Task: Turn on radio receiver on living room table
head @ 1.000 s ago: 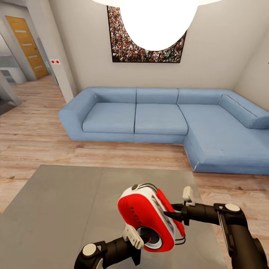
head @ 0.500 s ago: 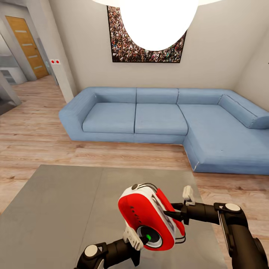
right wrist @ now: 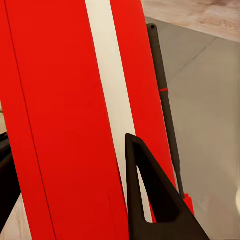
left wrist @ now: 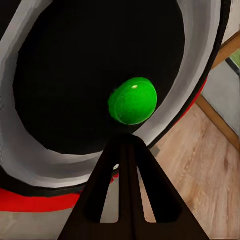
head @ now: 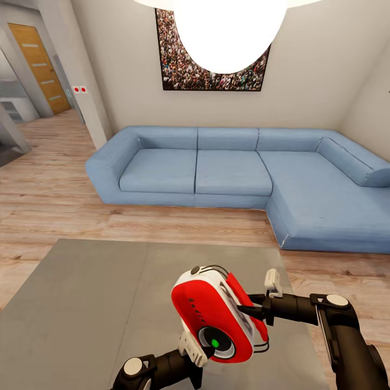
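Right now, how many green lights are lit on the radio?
1. A green light glows in the middle of the dial on the radio, near the left fingers. Hidden sides may carry more.

Bright, even render; the ceiling lamp (head: 230, 32) overhead glares blown-out white.

Red radio receiver (head: 216, 317) with white stripe and trim, black dial (head: 216, 342) rimmed in white, small green light (left wrist: 132, 100). Glossy grey tabletop (head: 92, 303). Blue sofa (head: 233, 173), pale walls, light wood plank floor (head: 49, 200), multicoloured crowd picture (head: 179, 59) in dark frame, orange-brown door (head: 39, 65).
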Robot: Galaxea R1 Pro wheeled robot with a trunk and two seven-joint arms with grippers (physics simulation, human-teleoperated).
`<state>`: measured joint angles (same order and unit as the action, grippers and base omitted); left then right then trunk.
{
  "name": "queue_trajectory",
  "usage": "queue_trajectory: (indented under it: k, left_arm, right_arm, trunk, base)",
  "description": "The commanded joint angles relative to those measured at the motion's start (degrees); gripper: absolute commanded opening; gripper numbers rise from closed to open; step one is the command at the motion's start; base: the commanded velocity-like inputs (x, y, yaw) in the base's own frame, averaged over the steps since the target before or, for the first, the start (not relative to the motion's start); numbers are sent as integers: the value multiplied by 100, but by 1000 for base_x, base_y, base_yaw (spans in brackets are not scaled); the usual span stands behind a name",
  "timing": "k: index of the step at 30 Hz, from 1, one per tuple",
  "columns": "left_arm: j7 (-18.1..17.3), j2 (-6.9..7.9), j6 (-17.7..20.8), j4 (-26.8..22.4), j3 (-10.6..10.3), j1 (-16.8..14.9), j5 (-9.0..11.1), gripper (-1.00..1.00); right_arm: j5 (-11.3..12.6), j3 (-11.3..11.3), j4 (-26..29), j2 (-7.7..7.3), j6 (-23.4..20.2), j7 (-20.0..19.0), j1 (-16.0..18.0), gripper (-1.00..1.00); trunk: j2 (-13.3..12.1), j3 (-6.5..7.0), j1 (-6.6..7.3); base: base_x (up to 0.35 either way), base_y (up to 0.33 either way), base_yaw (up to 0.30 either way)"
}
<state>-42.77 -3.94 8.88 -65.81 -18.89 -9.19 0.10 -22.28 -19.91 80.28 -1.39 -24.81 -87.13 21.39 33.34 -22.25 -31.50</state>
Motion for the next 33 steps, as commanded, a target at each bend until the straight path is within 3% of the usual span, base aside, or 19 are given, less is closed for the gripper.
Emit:
queue_trajectory:
  k: [1, 9, 14, 21, 28, 33]
  left_arm:
    - [14, 0, -9, -60, 8, -3, 56, -100]
    - [18, 74, 56, -746, 13, 2, 60, -100]
    - [18, 119, 83, -920, 24, 5, 60, -100]
    - [14, 412, 113, -951, 40, 31, 66, -100]
    - [13, 622, 114, -992, 43, 114, 71, -100]
    - [8, 691, 269, -972, 43, 167, 71, -100]
  right_arm:
    - [13, 5, -1, 0, 3, -104, -3, -100]
    - [-37, -7, -5, -14, -5, -27, -3, -100]
    - [-45, -12, -4, -61, -150, 254, -3, -100]
    - [-46, -13, -4, -72, -201, 635, -2, -100]
    - [-40, -28, -4, -72, -313, 772, 36, -100]
    - [-40, -30, -4, -85, -322, 885, 48, -100]
  trunk:
    - [0, 0, 0]
    - [0, 0, 0]
    - [0, 0, 0]
    - [0, 0, 0]
    - [0, 0, 0]
    - [0, 0, 0]
  base:
    - [0, 0, 0]
    - [0, 0, 0]
    - [0, 0, 0]
    - [0, 0, 0]
    - [0, 0, 0]
    - [0, 0, 0]
